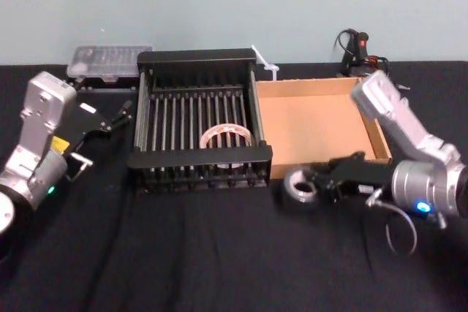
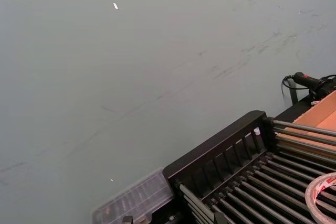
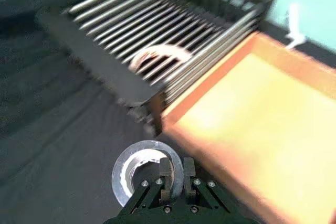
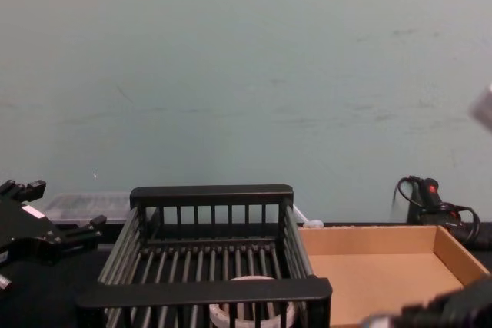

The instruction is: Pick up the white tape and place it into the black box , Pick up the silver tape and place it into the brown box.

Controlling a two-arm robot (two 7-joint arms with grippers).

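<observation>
Black cloth covers the bench [image 1: 183, 253], with wide bare room along its front edge. The black box [image 1: 199, 157] sits mid-bench, its right side touching the brown box [image 1: 314, 126], whose floor lies bare. The white tape [image 1: 226, 136] lies flat on the slatted floor of the black box, near its front rim. The silver tape [image 1: 300, 188] is held above the cloth just in front of the brown box's front-left corner, close to the black box's front-right corner. The right gripper [image 1: 313, 182] reaches in from the right, its fingers [image 3: 166, 174] pinched together on the roll's wall, one inside the core. The left gripper [image 1: 126, 112] hangs just off the black box's left side, jaws wide open, holding nothing. A clear plastic case [image 1: 108, 61] lies at the back-left, a black tool with cable [image 1: 356, 52] at the back-right
</observation>
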